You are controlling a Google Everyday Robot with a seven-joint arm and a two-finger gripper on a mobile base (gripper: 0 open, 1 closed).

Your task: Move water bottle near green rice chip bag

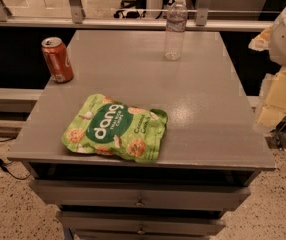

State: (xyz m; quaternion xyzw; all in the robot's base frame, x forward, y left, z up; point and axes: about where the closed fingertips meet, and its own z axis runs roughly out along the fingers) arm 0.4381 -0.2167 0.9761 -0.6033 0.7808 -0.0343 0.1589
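The grey counter [208,109] carries a bright green rice chip bag [115,129] with a dark green oval lettered white, an orange-red can [57,59] and a clear, white-capped water bottle [174,31]; the pale yellow gripper [275,101] hangs at right.

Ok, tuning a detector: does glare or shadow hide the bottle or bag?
Camera view: dim warm light; soft sheen on the table beside the green rice chip bag, none on it; the clear water bottle looks faint; the hand, at the right edge, is brightly lit.

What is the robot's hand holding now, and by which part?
Nothing. The hand hangs beyond the right edge of the table; the water bottle stands untouched at its far edge.
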